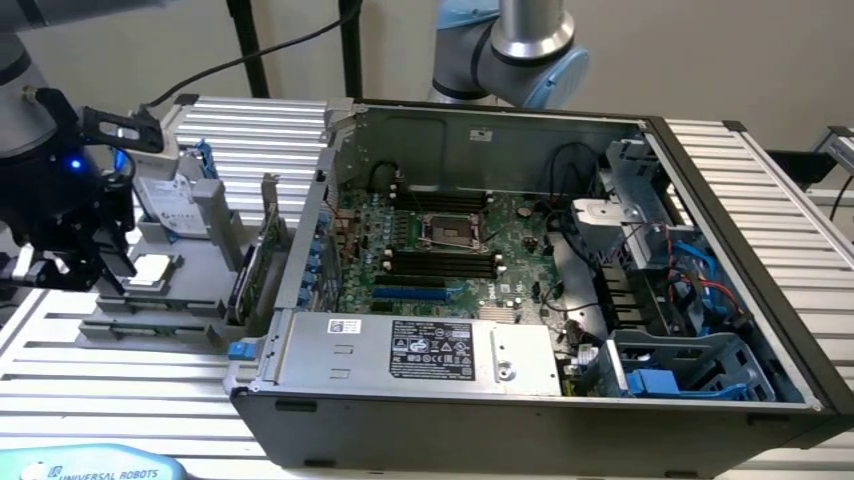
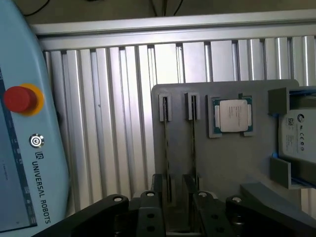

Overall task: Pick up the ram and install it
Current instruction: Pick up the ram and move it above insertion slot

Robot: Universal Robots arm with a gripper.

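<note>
Two ram sticks stand on edge in the narrow slots of a grey holder block (image 2: 232,168); one ram stick (image 2: 166,148) and the other (image 2: 193,148) show as thin dark lines. My gripper (image 2: 175,210) hovers over the end of these slots, its black fingers (image 2: 150,202) apart on either side, holding nothing. In the exterior view my gripper (image 1: 54,265) hangs at the far left over the same holder block (image 1: 160,300), well away from the open computer case (image 1: 534,400). The motherboard's black ram slots (image 1: 441,262) lie inside the case.
A square silver processor chip (image 2: 232,116) and a hard drive (image 2: 298,138) sit on the holder. A green expansion card (image 1: 256,265) stands beside the case. A teach pendant with a red stop button (image 2: 19,98) lies nearby. Another arm (image 1: 521,45) rises behind the case.
</note>
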